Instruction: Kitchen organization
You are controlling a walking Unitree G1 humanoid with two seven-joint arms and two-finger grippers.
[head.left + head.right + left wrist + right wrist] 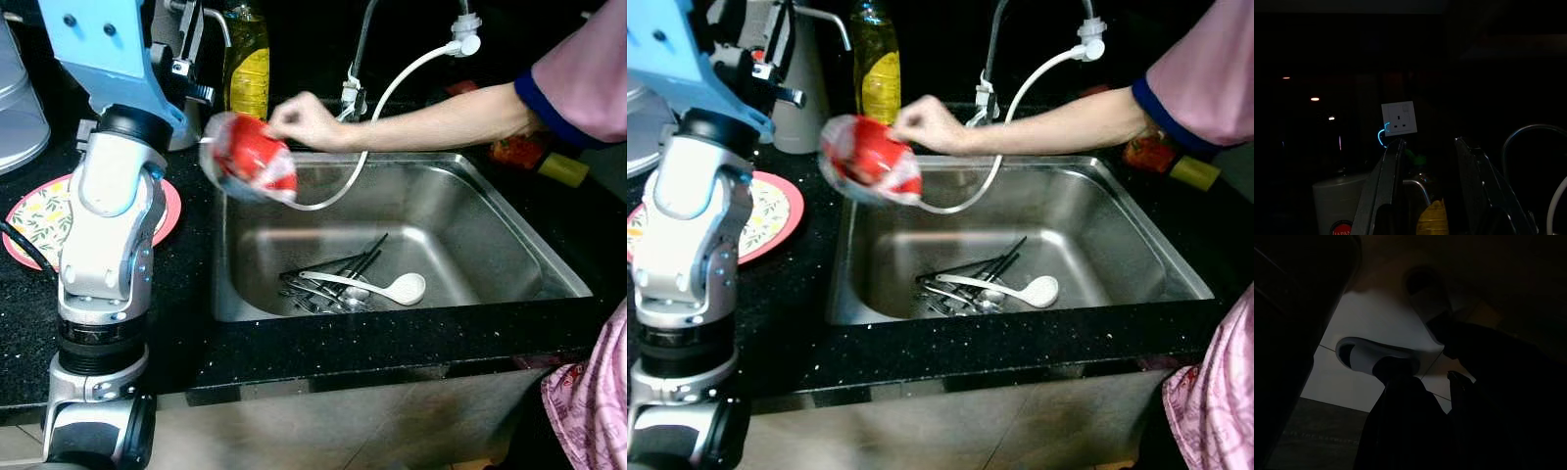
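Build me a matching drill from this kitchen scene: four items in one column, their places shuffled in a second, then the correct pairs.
Items:
1. red bowl
2. white spoon
3. patterned plate
4. yellow bottle

Places:
A. on the counter left of the sink
B. held in a person's hand above the sink
C. behind the sink's left corner
D. on the sink floor

Pairs: 1-B, 2-D, 3-A, 4-C

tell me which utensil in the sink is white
The ladle-shaped spoon, lying on top of the pile at the sink bottom. The other utensils under it are dark chopsticks and metal cutlery.
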